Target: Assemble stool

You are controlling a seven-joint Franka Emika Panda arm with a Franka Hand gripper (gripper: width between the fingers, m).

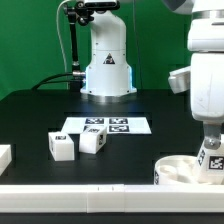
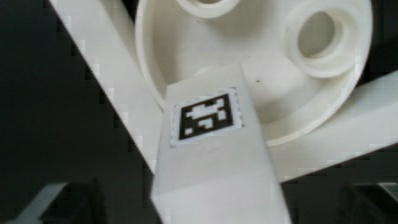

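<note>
The leg (image 2: 210,115) is set upright at the seat (image 1: 172,172) for socketing; the gripper (image 1: 210,143) is open, not clamped on it.

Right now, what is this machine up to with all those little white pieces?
The robot arm is part-way through building a stool. Its hand is open around one tagged white leg, which stands upright at the round seat, near the seat's holes, at the exterior view's right. A second leg and a third leg lie loose on the black table in front of the marker board, not yet fitted.
</note>
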